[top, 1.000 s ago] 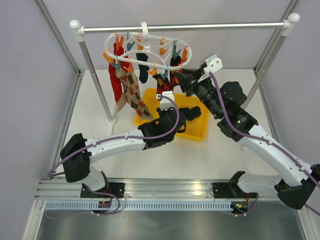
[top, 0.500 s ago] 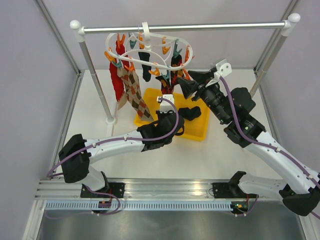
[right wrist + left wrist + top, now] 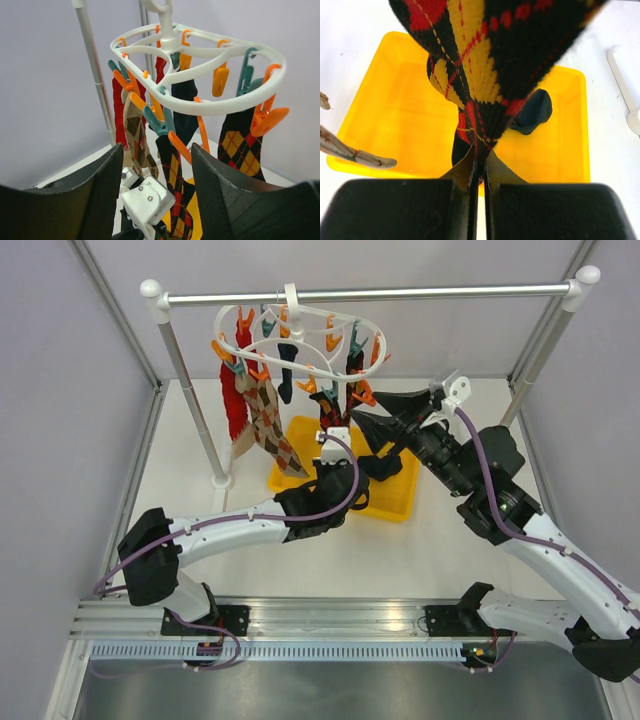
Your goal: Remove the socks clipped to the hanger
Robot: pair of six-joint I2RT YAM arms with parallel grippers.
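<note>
The socks (image 3: 262, 415) hang clipped to the white hanger (image 3: 200, 106), which hooks over the metal rail (image 3: 400, 292). The left gripper (image 3: 479, 175) is pinched tight on the lower end of a dark argyle sock (image 3: 485, 75) above the yellow bin (image 3: 380, 100), where a dark sock (image 3: 535, 112) lies. The right gripper (image 3: 156, 150) stands spread wide just beside the hanger, seemingly holding nothing.

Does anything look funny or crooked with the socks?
One black, red and yellow sock is stretched tight: the left hand pinches its bottom end while a peg on the hanger holds its top. A dark sock lies crumpled in the yellow bin. Nothing looks broken.
</note>
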